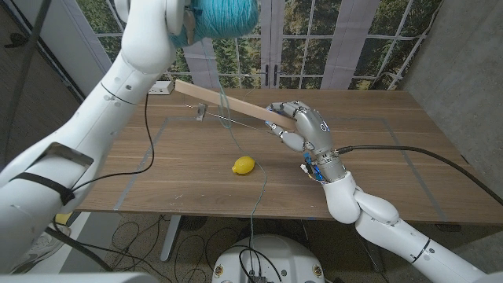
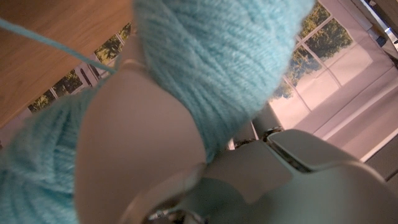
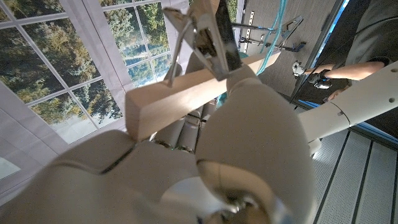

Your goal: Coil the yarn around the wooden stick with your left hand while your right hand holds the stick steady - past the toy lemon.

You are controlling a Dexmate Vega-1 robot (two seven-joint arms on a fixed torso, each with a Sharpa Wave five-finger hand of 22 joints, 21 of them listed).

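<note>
Fingers: those of my right hand (image 1: 308, 130) are closed round the near end of the wooden stick (image 1: 224, 100), so the far end stays raised above the table (image 1: 393, 157) with room for yarn to pass under it.
Left hand: my left hand (image 2: 155, 155) is wrapped round the ball of yarn (image 1: 224, 16), carried high above the stick so the strand pays out downward; the wrist view is too close for me to make out how tightly it grips.
Strand: I see it drop across the stick and trail past the toy lemon (image 1: 244, 165) toward the near edge.
Lemon: resting on the table, below the stick and apart from it.
Metal clips: two metal clips (image 1: 201, 112) hang off the stick, probably as markers.
</note>
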